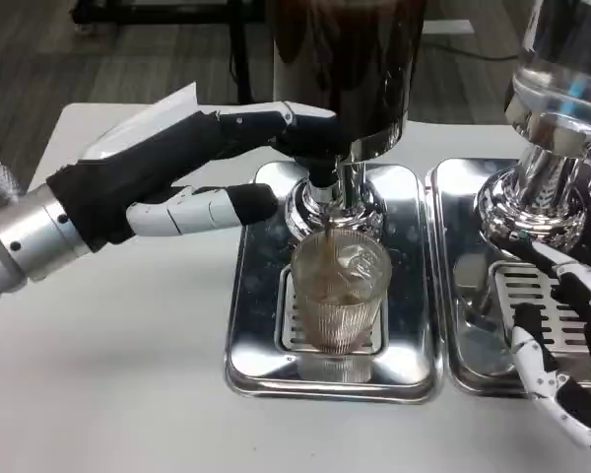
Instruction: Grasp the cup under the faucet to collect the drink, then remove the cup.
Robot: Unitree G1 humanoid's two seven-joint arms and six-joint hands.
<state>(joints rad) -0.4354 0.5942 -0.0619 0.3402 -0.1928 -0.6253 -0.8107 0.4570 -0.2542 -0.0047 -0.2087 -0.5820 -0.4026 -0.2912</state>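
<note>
A clear ribbed cup [340, 291] stands on the drip grate of a steel tray [251, 345], directly below the faucet [327, 192] of a dark drink dispenser [345, 69]. Brown drink streams from the faucet into the cup, which is partly filled. My left hand [177, 172] reaches in from the left, with an upper finger pressing the dispenser's tap lever and a lower finger stretched toward the faucet base; it holds nothing. My right hand [561, 335] rests low at the right edge with fingers apart, away from the cup.
A second dispenser [557, 89] with a clear tank stands on its own steel tray [463, 315] at the right, close to my right hand. White table [118, 374] lies open in front and to the left of the trays.
</note>
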